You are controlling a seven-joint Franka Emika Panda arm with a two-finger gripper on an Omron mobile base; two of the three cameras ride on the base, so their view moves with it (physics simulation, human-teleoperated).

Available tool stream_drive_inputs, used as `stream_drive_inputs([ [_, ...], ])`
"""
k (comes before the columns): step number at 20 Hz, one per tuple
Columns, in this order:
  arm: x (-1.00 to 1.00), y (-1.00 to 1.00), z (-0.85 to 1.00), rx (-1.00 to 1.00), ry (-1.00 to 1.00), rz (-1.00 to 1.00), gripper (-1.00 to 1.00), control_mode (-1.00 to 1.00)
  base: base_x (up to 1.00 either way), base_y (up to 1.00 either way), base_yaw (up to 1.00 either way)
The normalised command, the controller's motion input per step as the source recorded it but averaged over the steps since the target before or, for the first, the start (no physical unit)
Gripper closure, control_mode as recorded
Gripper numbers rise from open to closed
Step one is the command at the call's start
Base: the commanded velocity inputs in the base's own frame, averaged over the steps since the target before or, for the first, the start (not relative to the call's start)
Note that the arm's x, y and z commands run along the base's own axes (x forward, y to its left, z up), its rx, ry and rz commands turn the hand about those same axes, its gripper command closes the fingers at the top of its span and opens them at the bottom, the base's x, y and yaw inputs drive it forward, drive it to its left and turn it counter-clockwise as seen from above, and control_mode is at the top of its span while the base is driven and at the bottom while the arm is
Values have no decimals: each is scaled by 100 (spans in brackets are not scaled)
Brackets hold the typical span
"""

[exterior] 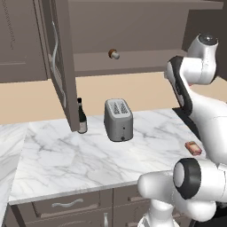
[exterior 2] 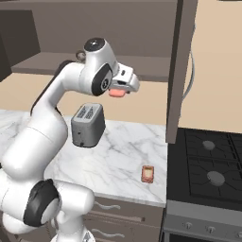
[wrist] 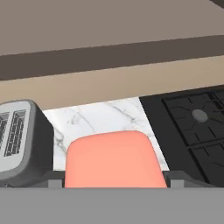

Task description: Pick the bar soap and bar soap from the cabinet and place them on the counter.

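Salmon-pink soap (wrist: 114, 159) sits closest to the hand camera, at 6 o'clock in that view, wedged between the two dark finger tips; the gripper (wrist: 114, 181) is clamped wide on this bar. From the right base view the same soap (exterior 2: 117, 93) shows as a pink patch under the white hand, held in the air above the tabletop, with the gripper (exterior 2: 121, 90) pointing toward 3 o'clock.

Below and beyond it, the toaster (wrist: 19, 140) stands at 9 o'clock in the hand view, on the white marble tabletop (wrist: 105, 118). A black stove (wrist: 192, 127) lies at 3 o'clock, touching the marble's edge.

A second soap (exterior 2: 148, 174) lies flat on the tabletop (exterior 2: 118, 160) near its front edge, at 4 o'clock from the toaster (exterior 2: 87, 125) and just beside the stove (exterior 2: 208, 175). The left base view shows this bar (exterior: 193, 148) at the marble's right end, well apart from the toaster (exterior: 118, 119).

Farther back, a dark bottle (exterior: 81, 116) stands upright at 9 o'clock of the toaster. The cabinet door (exterior: 60, 57) hangs open above it. Inside the cabinet (exterior: 133, 31), a small round brown-and-grey knob (exterior: 113, 54) rests on the shelf.
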Motion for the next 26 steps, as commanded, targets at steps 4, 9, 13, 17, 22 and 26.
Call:
stream_drive_inputs([
  [4,-44,0,-71,-3,5,4,100,-100,0,0,0],
  [9,-23,0,-72,-3,5,5,100,-100,0,0,0],
  [13,-10,0,-75,-3,5,6,100,-100,0,0,0],
  [17,-2,1,-80,-3,4,7,100,-100,0,0,0],
  [22,0,1,-77,-3,3,8,100,-100,0,0,0],
  [26,7,0,-73,-3,3,7,100,-100,0,0,0],
])
